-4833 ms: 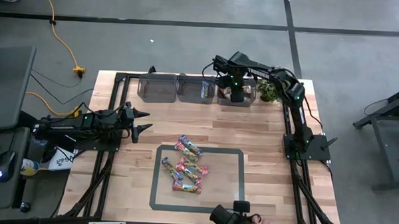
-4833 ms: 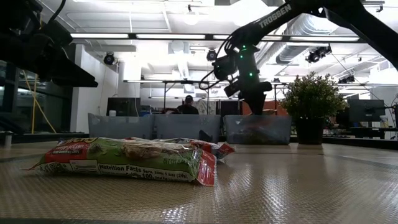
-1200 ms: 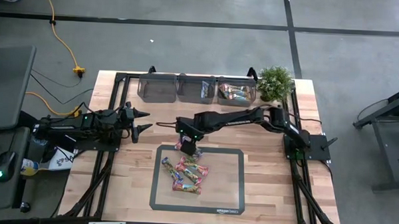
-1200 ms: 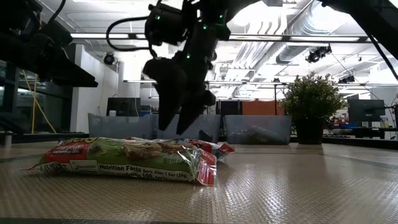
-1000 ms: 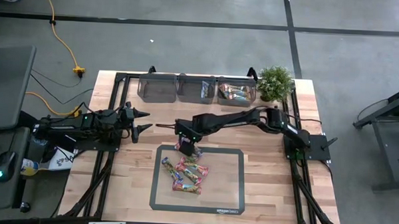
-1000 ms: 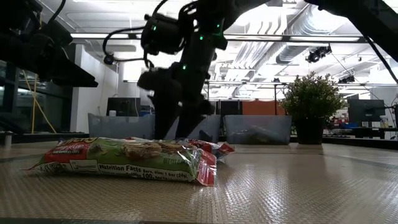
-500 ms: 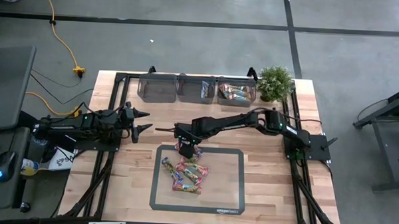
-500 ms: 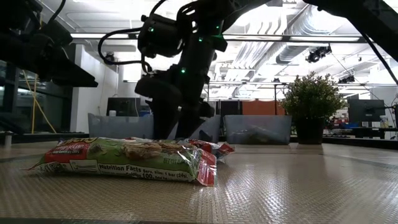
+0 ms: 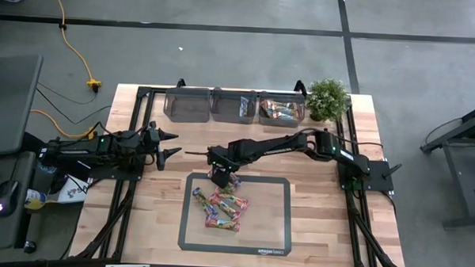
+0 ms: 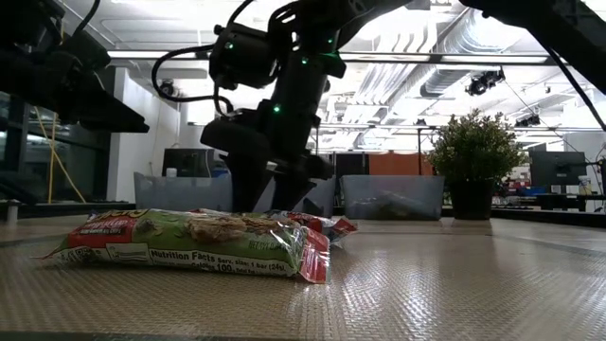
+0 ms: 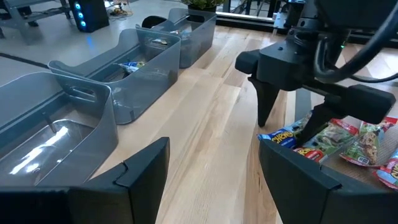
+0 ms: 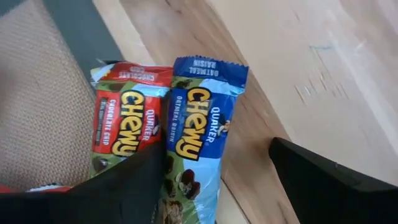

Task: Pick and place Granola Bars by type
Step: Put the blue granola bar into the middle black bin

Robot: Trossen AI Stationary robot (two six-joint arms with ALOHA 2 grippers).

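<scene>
Several Granola Bars [image 9: 219,203] lie in a pile on a tan mat [image 9: 270,218] in the middle of the table. My right gripper [image 9: 222,177] is open and low over the pile's far end. In the right wrist view its fingers stand on either side of a blue-wrapped bar [image 12: 196,134], which lies flat beside a red-wrapped bar [image 12: 124,118]. The left wrist view shows this gripper [image 11: 289,121] pointing down at the blue bar [image 11: 280,135]. My left gripper [image 9: 167,144] waits open at the table's left. My right gripper comes from above, pointing down, and stands across the blue bar. One finger [image 12: 134,186] is down at the seam between the red and blue bars, and the other [image 12: 329,180] is over bare wood. I cannot tell whether either finger touches a wrapper.
Three grey bins [image 9: 233,106] stand in a row at the table's far edge. The middle one holds a blue bar [image 9: 244,108] and the right one holds several bars [image 9: 279,110]. A potted plant [image 9: 327,99] stands at the far right corner.
My right gripper has come down toward the far end of the pile, its fingers still apart, and now stands low around the blue bar. The bars have not moved.
</scene>
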